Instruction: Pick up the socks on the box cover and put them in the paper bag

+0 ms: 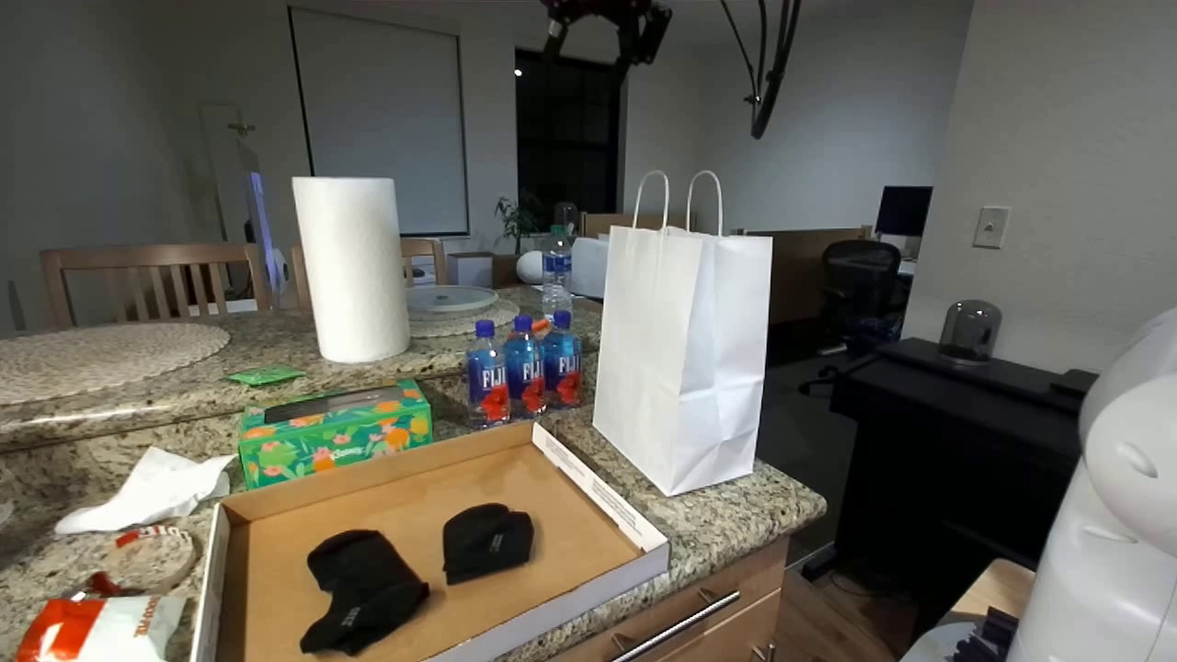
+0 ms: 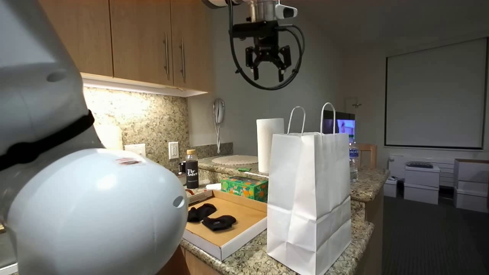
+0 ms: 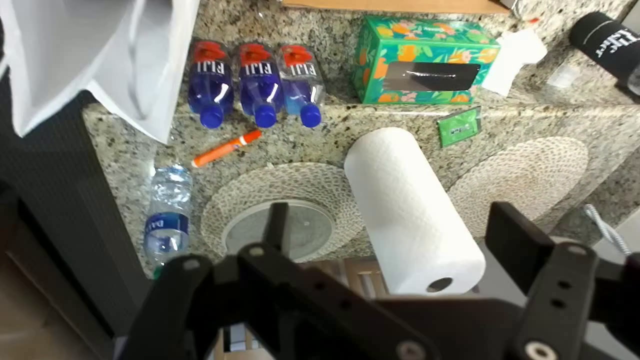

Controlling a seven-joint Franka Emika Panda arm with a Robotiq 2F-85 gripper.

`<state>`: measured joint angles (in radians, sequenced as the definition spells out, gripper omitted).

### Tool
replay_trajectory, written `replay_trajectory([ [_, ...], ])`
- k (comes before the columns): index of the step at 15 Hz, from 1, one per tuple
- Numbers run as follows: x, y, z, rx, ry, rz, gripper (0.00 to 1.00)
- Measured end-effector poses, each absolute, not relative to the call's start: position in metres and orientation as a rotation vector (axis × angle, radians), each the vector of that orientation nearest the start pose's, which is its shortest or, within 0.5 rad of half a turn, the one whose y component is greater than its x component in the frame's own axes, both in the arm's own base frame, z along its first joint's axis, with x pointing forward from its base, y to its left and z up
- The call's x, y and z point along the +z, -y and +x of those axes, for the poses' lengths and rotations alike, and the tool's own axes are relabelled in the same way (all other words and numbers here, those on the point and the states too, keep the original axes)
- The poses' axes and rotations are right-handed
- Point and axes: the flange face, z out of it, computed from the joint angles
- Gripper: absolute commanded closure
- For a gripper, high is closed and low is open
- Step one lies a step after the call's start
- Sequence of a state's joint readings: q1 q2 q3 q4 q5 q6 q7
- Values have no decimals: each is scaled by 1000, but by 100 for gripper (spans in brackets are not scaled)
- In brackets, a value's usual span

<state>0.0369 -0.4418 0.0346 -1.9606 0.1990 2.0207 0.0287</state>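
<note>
While black socks [image 1: 488,542] lie in the box cover [image 1: 414,506], the hand [image 2: 268,74] hangs empty, spread wide.

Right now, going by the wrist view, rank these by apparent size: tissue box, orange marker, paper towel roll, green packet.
1. Paper towel roll, though nearness to the camera may enlarge it.
2. Tissue box.
3. Green packet and orange marker, unranked: the marker looks longer, the packet broader.

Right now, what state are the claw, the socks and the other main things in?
Gripper: open, holding nothing
Socks: two, lying apart
Box cover: open side up, socks inside
Paper bag: upright, top open
Paper towel roll: standing on end
Fiji bottles: three, upright, capped
Dasani bottle: upright, capped
</note>
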Motion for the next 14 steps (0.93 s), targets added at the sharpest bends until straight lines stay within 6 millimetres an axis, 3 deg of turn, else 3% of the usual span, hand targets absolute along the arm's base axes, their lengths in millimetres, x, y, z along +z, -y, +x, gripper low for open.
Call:
replay_trajectory([
  [3, 709, -105, 430, -775, 191, -2866, 0],
  [8, 678, -186, 418, -741, 423, -2870, 0],
  [12, 619, -221, 430, -587, 517, -2943, 0],
  [14, 584, -233, 442, -513, 468, -2993, 0],
])
